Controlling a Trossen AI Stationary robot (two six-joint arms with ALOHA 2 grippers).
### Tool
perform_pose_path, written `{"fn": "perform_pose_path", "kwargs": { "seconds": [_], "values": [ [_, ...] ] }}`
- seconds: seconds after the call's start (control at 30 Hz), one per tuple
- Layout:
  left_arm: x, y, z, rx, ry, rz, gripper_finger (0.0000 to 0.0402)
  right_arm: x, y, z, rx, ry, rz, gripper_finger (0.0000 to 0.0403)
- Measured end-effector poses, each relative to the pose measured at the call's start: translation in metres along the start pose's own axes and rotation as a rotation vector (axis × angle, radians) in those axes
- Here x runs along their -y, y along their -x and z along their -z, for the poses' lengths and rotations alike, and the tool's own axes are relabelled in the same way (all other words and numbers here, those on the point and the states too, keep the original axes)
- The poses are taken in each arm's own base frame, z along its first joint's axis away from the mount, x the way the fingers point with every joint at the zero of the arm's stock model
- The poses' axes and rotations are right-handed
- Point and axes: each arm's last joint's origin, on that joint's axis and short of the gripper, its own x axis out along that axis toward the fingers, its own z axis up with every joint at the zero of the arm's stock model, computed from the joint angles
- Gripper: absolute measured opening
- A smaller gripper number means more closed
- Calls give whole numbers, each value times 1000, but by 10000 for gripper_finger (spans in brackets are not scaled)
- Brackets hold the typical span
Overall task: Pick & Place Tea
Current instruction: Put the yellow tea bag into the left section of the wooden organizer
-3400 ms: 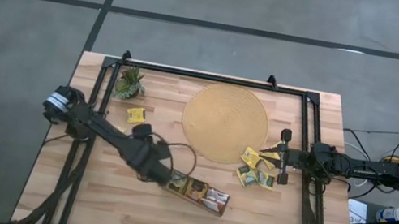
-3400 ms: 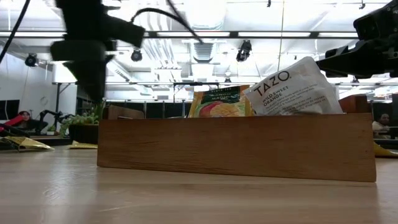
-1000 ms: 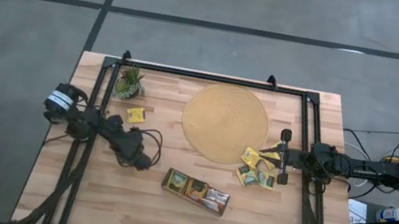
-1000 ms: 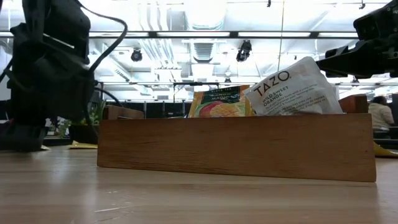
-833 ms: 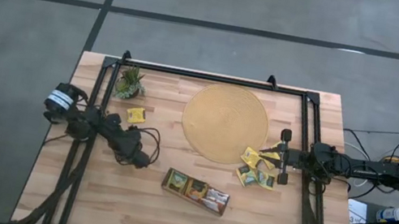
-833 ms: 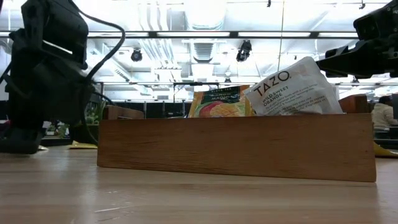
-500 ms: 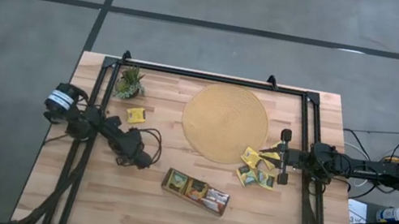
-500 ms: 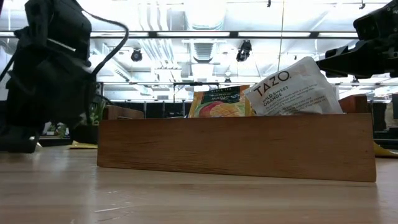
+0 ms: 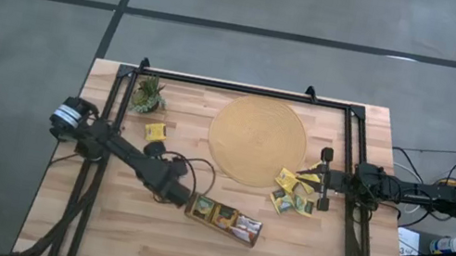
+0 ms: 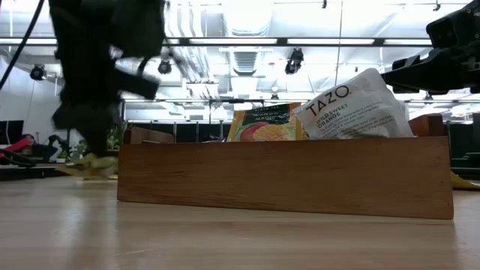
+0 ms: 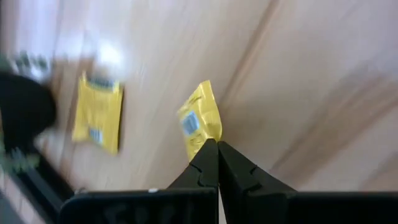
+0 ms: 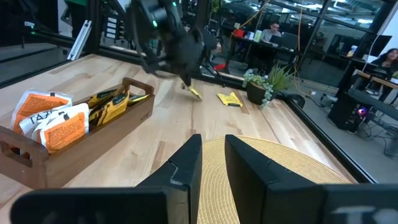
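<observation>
Left gripper [image 11: 217, 147] pinching yellow sachet [image 11: 200, 119] | hidden overhead | right gripper [image 12: 212, 147] parted

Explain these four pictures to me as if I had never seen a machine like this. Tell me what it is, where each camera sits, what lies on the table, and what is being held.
Two dark robot arms work at a wooden table. One camera looks straight down, one sits at table-top height, and one rides on each arm's wrist.

On the table lie a round woven mat, a small green plant, a brown wooden tray holding tea sachets, one loose yellow sachet near the plant, and a pile of sachets beside the mat.

The left gripper is shut on a yellow tea sachet, pinching it by a corner; from above it sits at the tray's left end. The right gripper waits by the pile, its fingers apart, holding nothing.
</observation>
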Motion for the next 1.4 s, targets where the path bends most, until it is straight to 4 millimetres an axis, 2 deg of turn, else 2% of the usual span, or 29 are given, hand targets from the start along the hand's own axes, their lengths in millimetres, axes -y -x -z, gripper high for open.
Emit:
{"fn": "perform_pose_path", "kwargs": {
  "seconds": [0.17, 0.33, 0.5, 0.73, 1.0, 1.17, 1.4],
  "values": [
    [13, 32, -13, 170, -28, 55, 0, 0, 0, 0, 0, 0, 0, 68],
    [18, 62, -15, 340, -28, 86, 0, 0, 0, 0, 0, 0, 0, 68],
    [18, 76, -12, 417, -23, 143, 0, 0, 0, 0, 0, 0, 0, 68],
    [19, 69, -13, 418, -52, 124, 0, 0, 0, 0, 0, 0, 0, 68],
    [10, 59, -22, 397, -28, 92, 7, 0, 0, 0, 0, 0, 0, 68],
    [3, 42, -28, 307, 32, 128, 57, 0, 0, 0, 0, 0, 0, 68],
    [-7, 8, -35, 252, 125, 153, 125, 0, 0, 0, 0, 0, 0, 68]
  ]
}}
